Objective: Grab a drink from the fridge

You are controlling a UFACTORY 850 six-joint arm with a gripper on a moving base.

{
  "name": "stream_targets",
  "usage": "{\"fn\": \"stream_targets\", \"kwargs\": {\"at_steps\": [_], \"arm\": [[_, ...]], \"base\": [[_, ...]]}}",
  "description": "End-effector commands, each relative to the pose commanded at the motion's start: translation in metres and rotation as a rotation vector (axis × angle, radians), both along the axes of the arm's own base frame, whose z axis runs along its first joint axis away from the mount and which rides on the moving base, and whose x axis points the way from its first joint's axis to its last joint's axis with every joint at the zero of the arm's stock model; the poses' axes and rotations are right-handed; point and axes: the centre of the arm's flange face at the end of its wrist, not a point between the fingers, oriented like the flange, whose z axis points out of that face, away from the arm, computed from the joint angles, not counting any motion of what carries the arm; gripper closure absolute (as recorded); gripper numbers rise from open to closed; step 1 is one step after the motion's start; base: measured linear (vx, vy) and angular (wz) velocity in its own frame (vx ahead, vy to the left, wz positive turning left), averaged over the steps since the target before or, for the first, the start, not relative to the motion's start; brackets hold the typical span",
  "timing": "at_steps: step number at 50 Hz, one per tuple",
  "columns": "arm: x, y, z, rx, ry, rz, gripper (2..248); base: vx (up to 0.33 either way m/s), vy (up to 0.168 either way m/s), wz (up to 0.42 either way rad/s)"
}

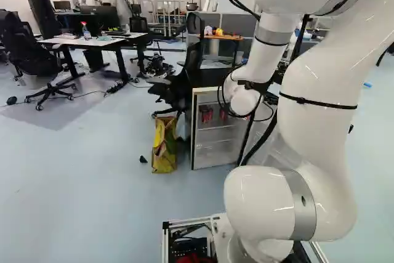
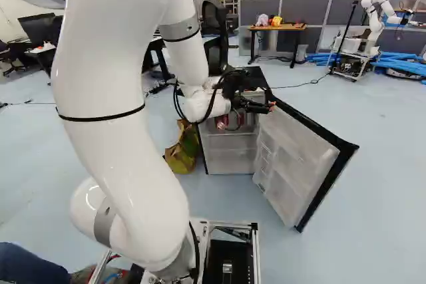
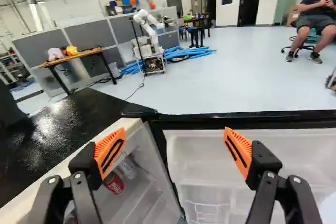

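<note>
Now, gripper [image 2: 269, 106] fingers wide apart, room between them, red can [image 3: 114, 184] inside fridge's edge [image 3: 130, 126], door [image 2: 293, 157] swung out.

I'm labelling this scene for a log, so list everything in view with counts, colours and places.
Fridge: one, black top, pale interior, right of the yellow bag
Fridge door: one, white inside, black edge, swung open
Drink cans: several, red among them, exact count unclear, inside the fridge
Bag: one, yellow and green, on the floor
Office chairs: at least three, black, beside the fridge and around the desks
Desks: at least two, white-topped, left of the left base view
Table: one, brown, before the partitions
Partitions: several, grey, far off
Tubes: many, blue, on the floor
Another robot: at least one, white, on a cart
Arm: one, white, ahead of the cameras
Gripper: one, black with orange pads, open, at the fridge
</note>
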Motion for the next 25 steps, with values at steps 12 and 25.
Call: {"fn": "stream_targets", "kwargs": {"at_steps": [12, 25], "arm": [[0.007, 0.007, -0.002, -0.025, 0.019, 0.123, 3], [0.014, 0.017, -0.016, -0.035, 0.071, 0.259, 3]], "base": [[0.000, 0.000, 0.000], [0.000, 0.000, 0.000]]}}
